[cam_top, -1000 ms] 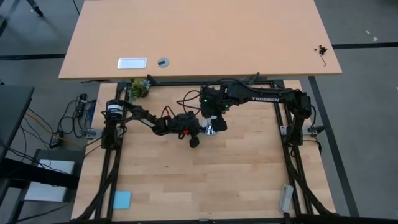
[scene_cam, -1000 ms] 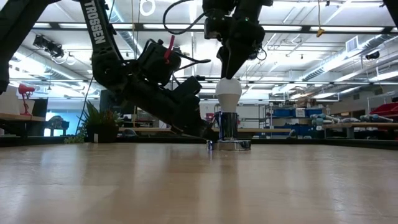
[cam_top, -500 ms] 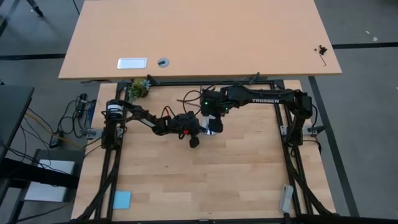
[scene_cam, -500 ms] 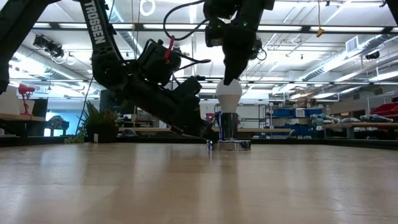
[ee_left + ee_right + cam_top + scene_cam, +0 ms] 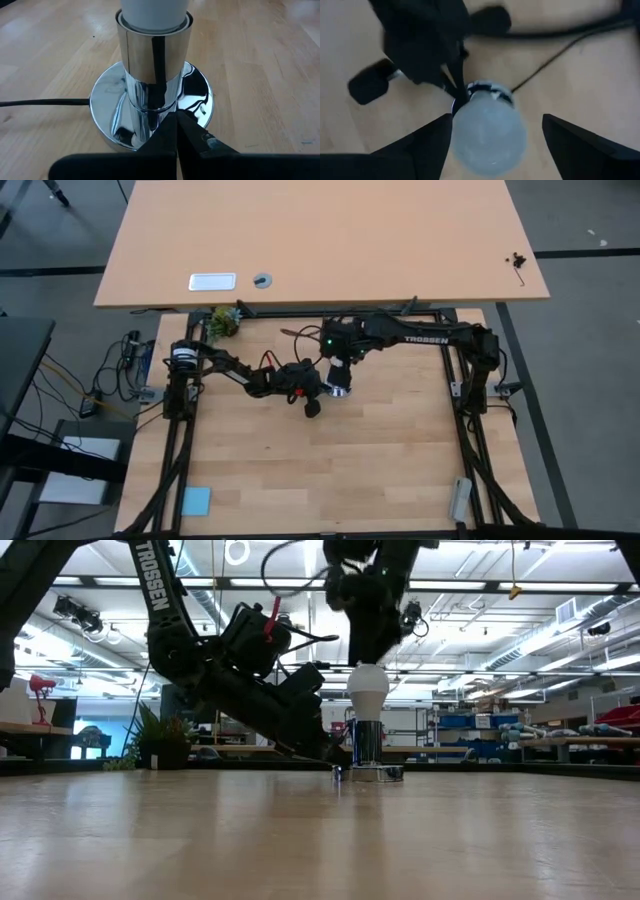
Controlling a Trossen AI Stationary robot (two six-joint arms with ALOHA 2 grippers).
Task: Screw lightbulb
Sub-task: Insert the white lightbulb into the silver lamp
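The white frosted lightbulb (image 5: 367,690) stands upright with its screw end down in the chrome socket (image 5: 367,745), whose round base disc (image 5: 200,95) lies flat on the wooden table. My left gripper (image 5: 177,125) is shut, with its tips at the foot of the socket's column. My right gripper (image 5: 497,117) hangs above the bulb (image 5: 490,135), pointing steeply down and open, one finger on each side of the bulb's dome. In the low view its fingers (image 5: 365,652) end just over the bulb's top. My left gripper rests its shut fingertips on the top of the socket's base disc (image 5: 187,107), right beside the column. The fingers slant down from the table's left. The disc sits flat on the table. My right gripper: whether either finger touches the bulb's dome, I cannot tell.
A black cord (image 5: 45,102) runs from the socket across the table. A small plant (image 5: 224,320) stands at the far left corner, a blue card (image 5: 196,501) lies near left, and a grey block (image 5: 460,498) near right. A large desk (image 5: 320,240) stands beyond the table.
My right gripper has rolled about the line it points along while staying above the bulb. The bulb and socket stand as before.
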